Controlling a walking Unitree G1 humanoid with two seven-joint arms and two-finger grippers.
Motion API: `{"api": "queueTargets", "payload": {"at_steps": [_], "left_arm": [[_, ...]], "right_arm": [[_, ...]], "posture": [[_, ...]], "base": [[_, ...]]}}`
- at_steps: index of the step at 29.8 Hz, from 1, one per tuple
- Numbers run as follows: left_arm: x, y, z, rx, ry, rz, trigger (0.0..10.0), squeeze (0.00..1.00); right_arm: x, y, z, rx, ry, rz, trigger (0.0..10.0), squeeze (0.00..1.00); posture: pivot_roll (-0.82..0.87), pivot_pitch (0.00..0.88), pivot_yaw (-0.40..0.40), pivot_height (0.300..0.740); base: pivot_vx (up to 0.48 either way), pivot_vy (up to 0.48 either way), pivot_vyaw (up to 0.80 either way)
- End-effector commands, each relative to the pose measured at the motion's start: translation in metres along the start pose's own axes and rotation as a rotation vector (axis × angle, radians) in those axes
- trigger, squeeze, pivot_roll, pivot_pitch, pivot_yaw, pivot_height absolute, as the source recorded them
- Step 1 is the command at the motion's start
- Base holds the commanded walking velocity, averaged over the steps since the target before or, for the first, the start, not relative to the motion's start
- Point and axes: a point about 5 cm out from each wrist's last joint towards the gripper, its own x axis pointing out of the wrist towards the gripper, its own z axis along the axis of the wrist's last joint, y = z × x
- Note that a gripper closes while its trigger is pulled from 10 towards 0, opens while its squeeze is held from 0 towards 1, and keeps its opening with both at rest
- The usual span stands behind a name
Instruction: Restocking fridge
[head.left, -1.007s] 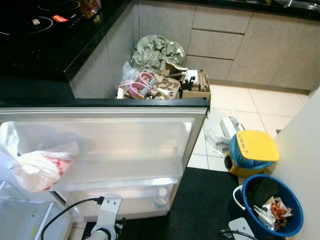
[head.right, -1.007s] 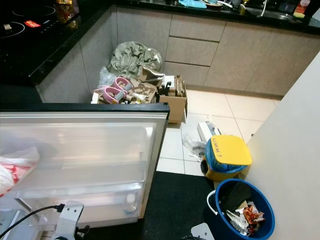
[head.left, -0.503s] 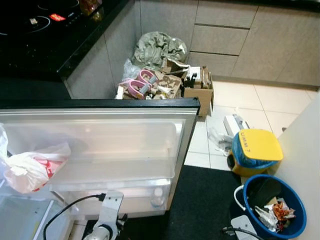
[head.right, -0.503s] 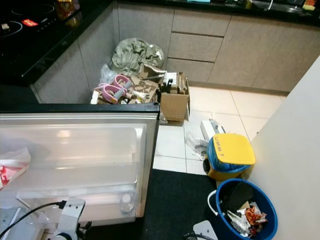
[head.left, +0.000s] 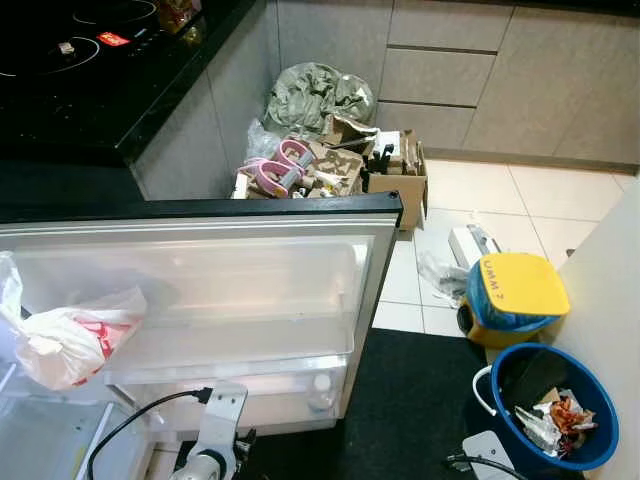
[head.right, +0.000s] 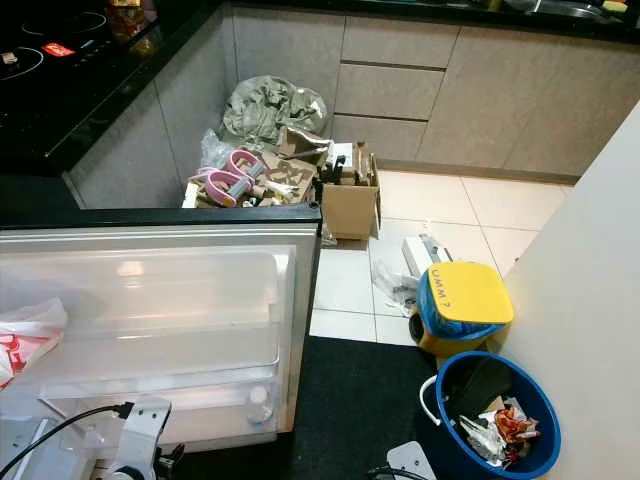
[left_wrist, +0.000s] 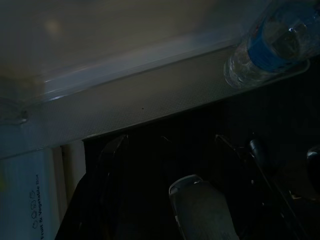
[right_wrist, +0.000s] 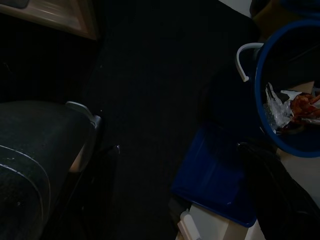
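The fridge door (head.left: 250, 290) stands wide open in front of me, its inner shelves facing up. A white and red plastic bag (head.left: 70, 340) rests in the door shelf on the left. In the lowest door shelf lies a small water bottle (head.left: 322, 388); the dim left wrist view shows its blue label (left_wrist: 270, 45). My left arm (head.left: 215, 440) hangs low beside the door's lower edge. My right arm (head.left: 480, 455) hangs over the black mat (head.left: 400, 410).
A blue bucket (head.left: 604, 445) of rubbish and a yellow-lidded bin (head.left: 515, 295) stand on the right. Behind the door are a cardboard box (head.left: 395, 185), a heap of clutter (head.left: 300, 170) and a green bag (head.left: 315, 95). A black hob counter (head.left: 90, 70) lies at left.
The whole picture has shifted a little, so the camera has moved. Nothing in the scene itself has moved.
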Motion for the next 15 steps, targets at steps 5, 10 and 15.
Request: {"api": "queueTargets", "payload": {"at_steps": [5,10,15], "left_arm": [[-0.0026,0.0023,-0.0079,-0.001,0.032,0.002,10.0,0.00],[-0.0029,0.0025,-0.0090,0.002,0.039,0.002,10.0,0.00],[-0.0033,0.0025,-0.0103,0.004,0.044,0.004,10.0,0.00]], "right_arm": [[-0.0007,0.0030,-0.0021,0.017,0.005,-0.001,10.0,0.00],[-0.0006,0.0033,-0.0019,0.018,0.004,-0.001,10.0,0.00],[-0.0005,0.0029,-0.0019,0.017,0.005,-0.002,10.0,0.00]], "posture": [[-0.10,0.043,-0.048,0.740],[-0.10,0.044,-0.048,0.740],[-0.10,0.043,-0.049,0.740]], "base": [[0.000,0.000,0.00],[0.000,0.000,0.00],[0.000,0.000,0.00]]}}
